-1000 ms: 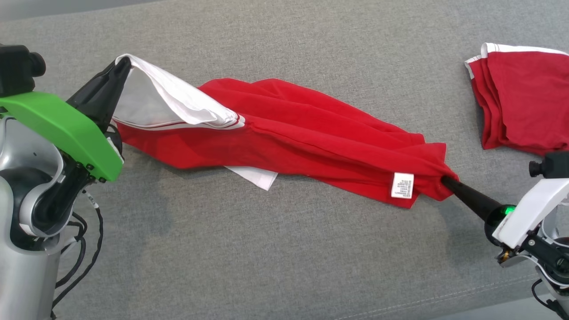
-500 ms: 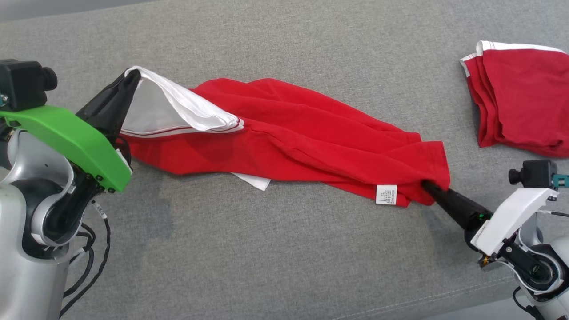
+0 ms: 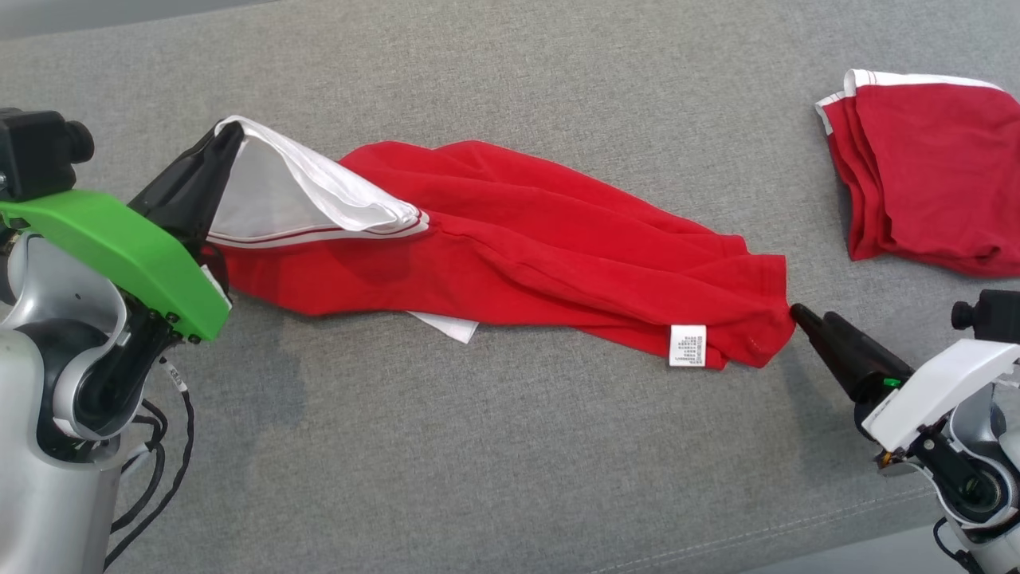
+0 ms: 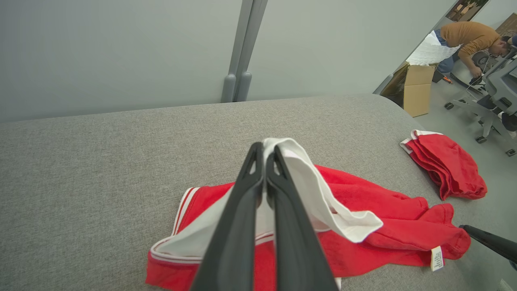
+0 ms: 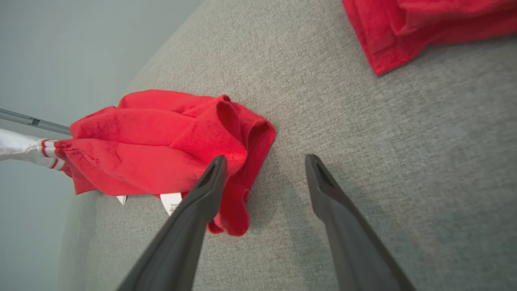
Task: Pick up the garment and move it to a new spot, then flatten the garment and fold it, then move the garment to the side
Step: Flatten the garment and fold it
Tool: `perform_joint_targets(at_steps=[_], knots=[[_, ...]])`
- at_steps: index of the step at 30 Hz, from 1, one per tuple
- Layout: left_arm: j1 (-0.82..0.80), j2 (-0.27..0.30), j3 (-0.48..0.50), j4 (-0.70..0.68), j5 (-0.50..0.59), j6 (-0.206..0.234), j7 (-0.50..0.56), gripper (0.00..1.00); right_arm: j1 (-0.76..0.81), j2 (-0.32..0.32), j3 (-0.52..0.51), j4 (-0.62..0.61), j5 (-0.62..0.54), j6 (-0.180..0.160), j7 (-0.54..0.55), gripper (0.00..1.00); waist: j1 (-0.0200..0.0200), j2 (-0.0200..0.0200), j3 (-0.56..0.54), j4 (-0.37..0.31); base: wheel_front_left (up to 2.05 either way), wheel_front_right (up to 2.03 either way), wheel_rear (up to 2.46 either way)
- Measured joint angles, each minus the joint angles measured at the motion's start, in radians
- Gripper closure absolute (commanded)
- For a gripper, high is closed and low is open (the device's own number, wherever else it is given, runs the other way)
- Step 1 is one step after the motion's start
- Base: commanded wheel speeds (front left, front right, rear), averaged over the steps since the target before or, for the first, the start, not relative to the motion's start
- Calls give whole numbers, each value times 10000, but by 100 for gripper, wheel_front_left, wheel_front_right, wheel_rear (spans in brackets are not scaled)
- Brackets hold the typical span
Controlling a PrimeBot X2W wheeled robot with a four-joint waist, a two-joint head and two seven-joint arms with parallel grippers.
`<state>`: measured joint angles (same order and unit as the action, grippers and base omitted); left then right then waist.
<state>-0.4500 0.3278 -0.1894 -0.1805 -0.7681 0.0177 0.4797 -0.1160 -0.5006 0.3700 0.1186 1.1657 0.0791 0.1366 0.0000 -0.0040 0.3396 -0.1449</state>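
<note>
The left gripper (image 3: pixel 227 131) has its two long dark fingers (image 4: pixel 242 210) clenched on the white end of the red knit garment (image 3: pixel 558 239), holding that end lifted a little off the grey woven-fabric cushion (image 3: pixel 478 446). The right gripper (image 3: pixel 811 316) has its fingers spread apart with nothing between them. Its tips sit just beside the garment's other end. In the right wrist view one finger crosses in front of the hem, and I cannot tell whether it touches.

The garment lies across the middle of the cushion, running from the left side toward the right and drifting nearer the front edge as it goes. It is a long, bunched band, not a flat sheet. I judge that it has been placed but that flattening has barely begun. One end is down and the other is held up, and the spreading, the folding and the move to the side are all still to do.

The cloth is a soft, matte red jersey, creased in long ridges along its length. The white sleeve panel (image 3: pixel 279 183) is thinner and smoother, edged with narrow red and white stripes, and drapes in a loose flap. A small white care label (image 3: pixel 688 345) hangs at the hem. A second red garment with white trim (image 3: pixel 924 167), loosely folded, rests near the cushion's far right corner, well apart from the first. The cushion's weave is coarse and even.
</note>
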Motion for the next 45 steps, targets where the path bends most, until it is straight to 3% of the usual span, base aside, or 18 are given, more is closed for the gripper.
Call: perform_joint_targets(at_steps=[14, 26, 36, 45], knots=[[36, 27, 199, 61, 0, 0, -142, 100, 690, 259, 1051, -756, -508, 251, -226, 0, 0, 0, -20, -111, 0, 0, 0], [74, 6, 150, 105, 0, -12, -186, 100, 813, -65, 1576, -614, -1338, 259, -42, 0, 0, 0, -74, -127, 0, 0, 0], [35, -69, -50, 46, 0, -15, -171, 100, -484, -48, 1356, -226, -2157, -127, -209, 0, 0, 0, 169, 55, 0, 0, 0], [-358, -121, -69, 59, 2, -98, -127, 100, -1432, -25, 865, 186, -2159, -385, -301, 0, 0, 0, 464, 307, 0, 0, 0]])
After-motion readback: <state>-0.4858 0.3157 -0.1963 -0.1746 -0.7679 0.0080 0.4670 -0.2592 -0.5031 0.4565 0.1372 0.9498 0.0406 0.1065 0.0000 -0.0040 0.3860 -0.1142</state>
